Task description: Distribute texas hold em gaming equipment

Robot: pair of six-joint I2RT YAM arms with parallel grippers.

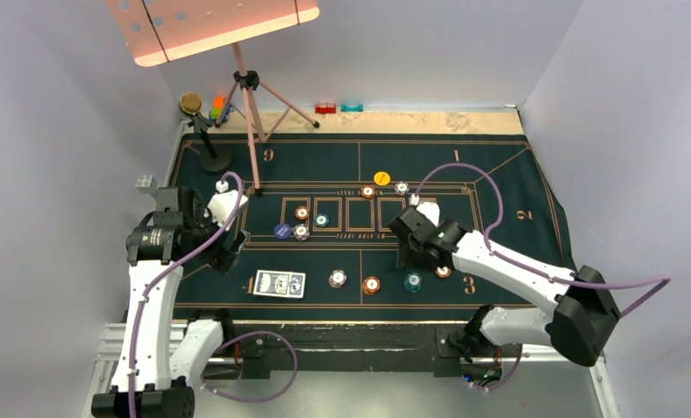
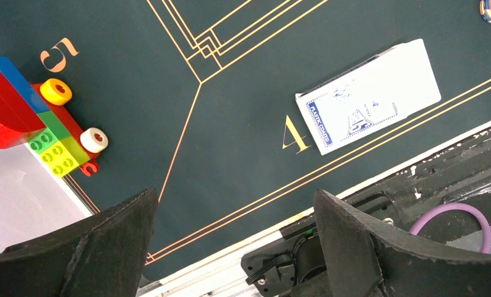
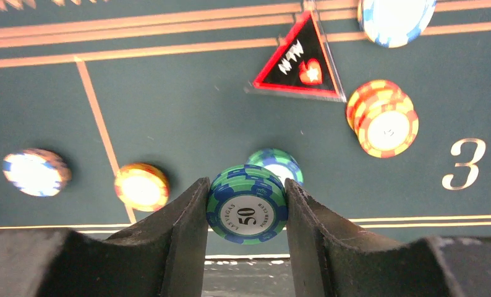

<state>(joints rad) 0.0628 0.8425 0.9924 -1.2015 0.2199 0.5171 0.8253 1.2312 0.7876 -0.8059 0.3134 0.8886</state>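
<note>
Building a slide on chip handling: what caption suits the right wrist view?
Right gripper clamps a green-and-blue 50 chip, red triangular marker and orange chips beyond on the mat.

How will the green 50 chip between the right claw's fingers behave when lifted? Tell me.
The green 50 chip looks rigid, so it probably won't flex under the right claw. Held only by its round rim between smooth fingers, it may pivot or slip. Dropped on edge onto the mat, it could roll.
</note>
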